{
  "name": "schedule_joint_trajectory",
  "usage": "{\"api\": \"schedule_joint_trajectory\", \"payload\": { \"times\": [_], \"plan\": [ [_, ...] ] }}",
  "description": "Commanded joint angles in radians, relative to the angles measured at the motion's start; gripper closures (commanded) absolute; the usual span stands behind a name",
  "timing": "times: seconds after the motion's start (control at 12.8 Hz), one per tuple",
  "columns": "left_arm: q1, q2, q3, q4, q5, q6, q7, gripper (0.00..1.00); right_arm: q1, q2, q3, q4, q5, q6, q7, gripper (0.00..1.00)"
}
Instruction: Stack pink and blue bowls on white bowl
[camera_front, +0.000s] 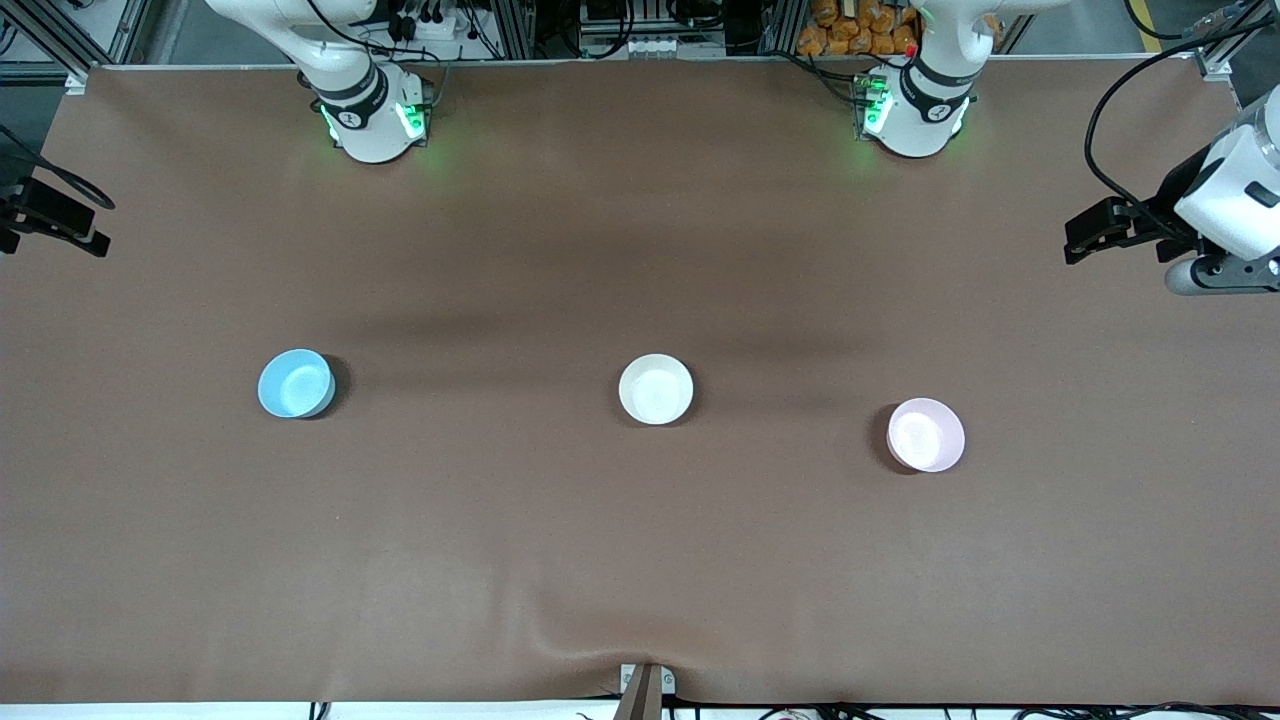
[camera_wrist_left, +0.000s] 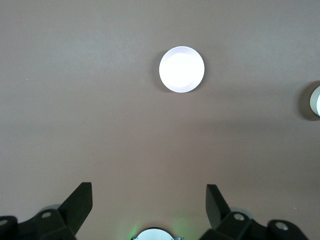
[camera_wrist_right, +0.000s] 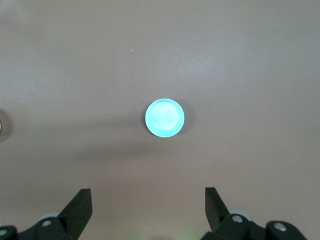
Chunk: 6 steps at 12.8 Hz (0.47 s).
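1. The desk (camera_front: 640, 560) is a flat, unpatterned brown from end to end.
2. The blue bowl (camera_front: 296, 383) is a light sky-blue, plain inside and out; from the right wrist view it shows as a brighter turquoise (camera_wrist_right: 164, 118).
3. The white bowl (camera_front: 656, 389) is plain white with a glossy sheen inside.
4. The pink bowl (camera_front: 926, 434) is a very pale pink, unpatterned; from the left wrist view it looks almost white (camera_wrist_left: 181, 69).
5. The left tool (camera_wrist_left: 148, 202) has black fingers.
6. The right tool (camera_wrist_right: 148, 205) has black fingers too.
7. Both arm bases are white with green lights glowing on them.
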Motion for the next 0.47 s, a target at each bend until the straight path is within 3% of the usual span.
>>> {"api": "schedule_joint_trajectory", "payload": {
  "times": [0.0, 0.39],
  "plan": [
    [0.001, 0.015, -0.001, 0.022, -0.009, -0.017, -0.002, 0.0, -0.015, 0.008, 0.007, 0.014, 0.014, -0.01, -0.002, 0.0],
    [-0.005, 0.016, -0.001, 0.022, -0.009, -0.014, -0.005, 0.0, -0.018, 0.008, 0.006, 0.014, 0.014, -0.01, -0.002, 0.0]
  ]
}}
